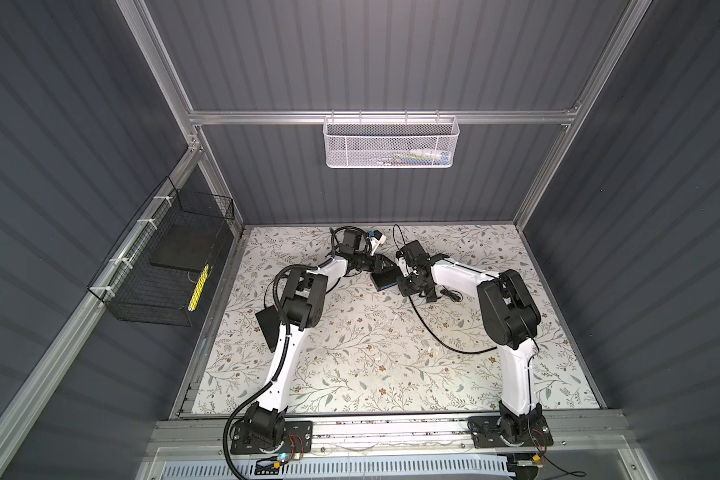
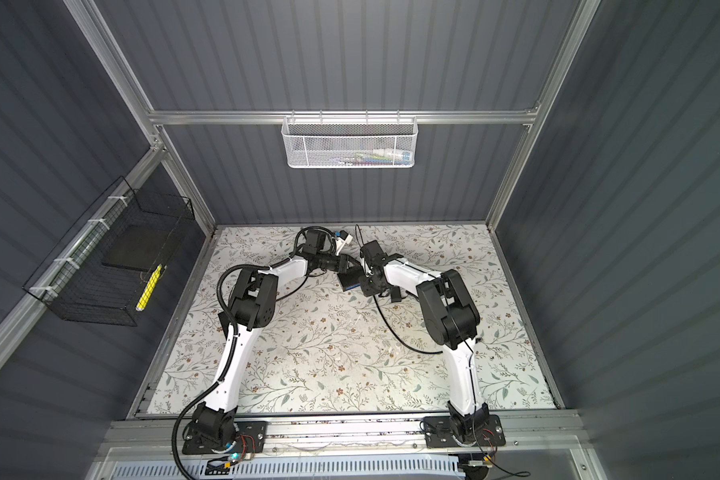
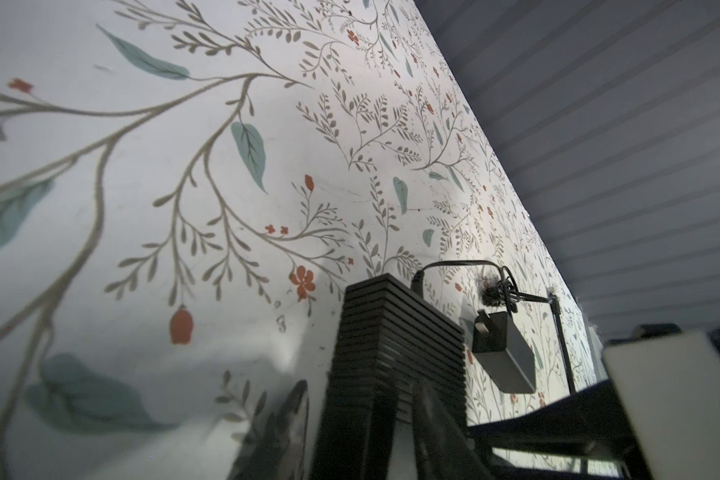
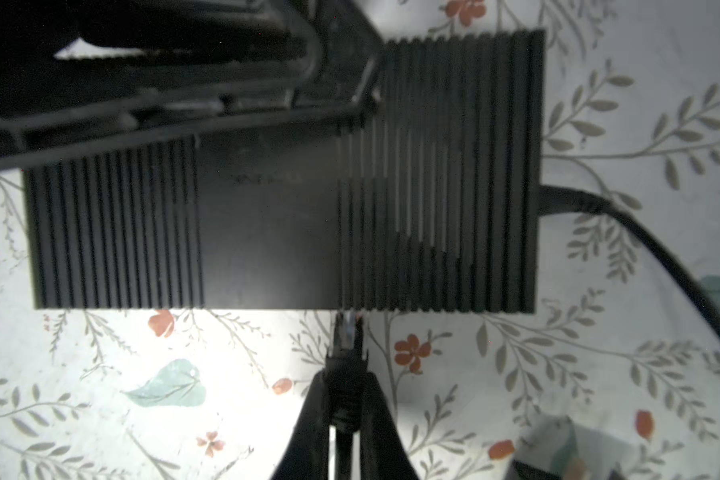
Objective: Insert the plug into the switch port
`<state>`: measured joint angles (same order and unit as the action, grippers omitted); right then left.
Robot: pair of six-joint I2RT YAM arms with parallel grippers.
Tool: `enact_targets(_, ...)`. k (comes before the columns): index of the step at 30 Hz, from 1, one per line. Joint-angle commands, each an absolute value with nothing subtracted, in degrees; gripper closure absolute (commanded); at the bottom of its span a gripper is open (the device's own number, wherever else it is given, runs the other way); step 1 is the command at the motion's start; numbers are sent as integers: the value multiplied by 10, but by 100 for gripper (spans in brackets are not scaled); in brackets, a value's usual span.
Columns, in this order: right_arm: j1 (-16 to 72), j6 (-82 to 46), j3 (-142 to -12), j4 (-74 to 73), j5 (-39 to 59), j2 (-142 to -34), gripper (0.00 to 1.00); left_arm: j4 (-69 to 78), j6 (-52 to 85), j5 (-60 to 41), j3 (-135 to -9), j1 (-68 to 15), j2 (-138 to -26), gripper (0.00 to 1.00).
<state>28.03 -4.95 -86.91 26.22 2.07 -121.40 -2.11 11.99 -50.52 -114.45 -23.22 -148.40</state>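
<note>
Clamping the plug (image 4: 347,332), right end effector (image 4: 346,374) faces the switch (image 4: 267,241) held by left end effector (image 1: 377,268); lettering (image 4: 267,178) illegible.

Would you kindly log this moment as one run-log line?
left gripper: holding switch | right gripper: holding plug | plug: tip at switch edge

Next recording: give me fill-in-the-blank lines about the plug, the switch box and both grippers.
The right gripper is shut on a clear-tipped black ___.
The left gripper grips the ribbed black rectangular switch box, whose long face looks ___ in a top view.
A black cable leaves the box's ___ side.
Missing: plug; blue; short.
</note>
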Motion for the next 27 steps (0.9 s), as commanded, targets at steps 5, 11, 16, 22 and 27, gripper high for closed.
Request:
enact_targets(5, 271, 0, -866, 249, 62, -1185, 100, -27, 110, -556, -1148, -250, -1489, 58)
enact_targets(11, 271, 4, -865, 256, 70, -1182, 100, -20, 110, -567, -1151, -252, -1493, 59)
enact_targets(16, 270, 7, -857, 258, 59, -1181, 100, -19, 107, -574, -1151, -257, -1495, 59)
enact_targets(22, 271, 0, -865, 256, 43, -1187, 100, -3, 119, -586, -1137, -266, -1493, 59)
enact_targets(27, 270, -3, -868, 252, 36, -1189, 100, 12, 127, -590, -1113, -275, -1488, 59)
